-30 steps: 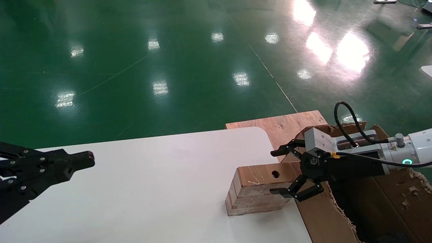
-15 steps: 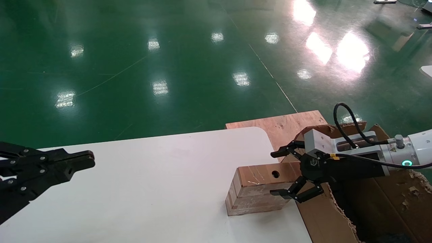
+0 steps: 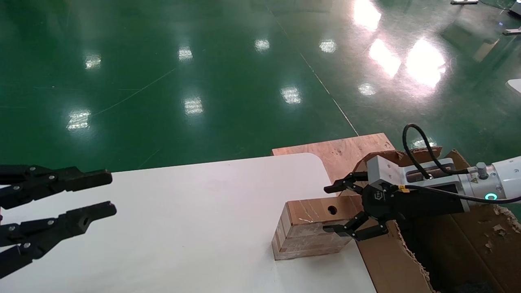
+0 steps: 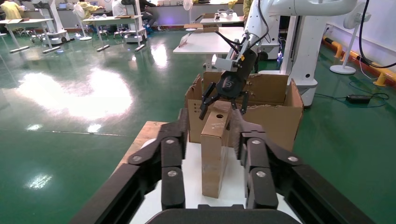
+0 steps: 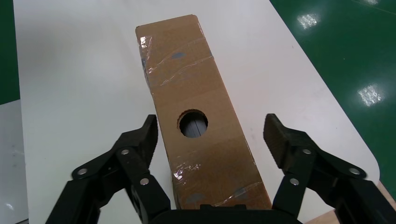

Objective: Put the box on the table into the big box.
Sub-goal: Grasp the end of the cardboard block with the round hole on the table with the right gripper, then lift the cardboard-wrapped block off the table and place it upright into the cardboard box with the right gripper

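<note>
Near the right edge of the white, round-cornered counter (image 3: 183, 228) stands the small brown cardboard box (image 3: 311, 234), glossy with tape, its top face (the one with the round hole) turned upward. Spread wide, the right hand (image 3: 340, 209) straddles the box's near end with a finger on either side, neither pad touching it, and just beyond lies the large torn-edged corrugated carton (image 3: 468, 240). Well apart over the counter's left side, the left hand (image 3: 101, 195) hovers with its fingers parted.
</note>
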Tool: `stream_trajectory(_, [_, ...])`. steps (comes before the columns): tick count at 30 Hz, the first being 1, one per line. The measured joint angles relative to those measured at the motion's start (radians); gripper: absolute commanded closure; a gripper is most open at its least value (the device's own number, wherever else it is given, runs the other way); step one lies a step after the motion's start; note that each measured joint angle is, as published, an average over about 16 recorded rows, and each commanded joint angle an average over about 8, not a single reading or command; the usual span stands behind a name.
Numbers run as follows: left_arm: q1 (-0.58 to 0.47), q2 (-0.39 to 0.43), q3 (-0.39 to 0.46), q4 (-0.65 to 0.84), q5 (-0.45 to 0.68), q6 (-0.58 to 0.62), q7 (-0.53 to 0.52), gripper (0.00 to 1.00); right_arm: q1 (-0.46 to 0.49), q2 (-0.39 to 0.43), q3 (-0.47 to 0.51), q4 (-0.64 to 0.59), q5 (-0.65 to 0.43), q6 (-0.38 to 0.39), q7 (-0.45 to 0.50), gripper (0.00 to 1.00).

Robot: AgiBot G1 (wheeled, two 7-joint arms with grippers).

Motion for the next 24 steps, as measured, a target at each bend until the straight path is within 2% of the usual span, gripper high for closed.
stream_trajectory(15, [0.0, 0.0, 0.0, 0.0, 0.0, 0.0, 0.0, 0.0, 0.004, 0.002, 0.001, 0.001, 0.004, -0.006, 0.016, 1.0])
stream_trajectory(24, [0.0, 0.0, 0.0, 0.0, 0.0, 0.0, 0.0, 0.0, 0.052, 0.044, 0.001, 0.042, 0.045, -0.032, 0.176, 1.0])
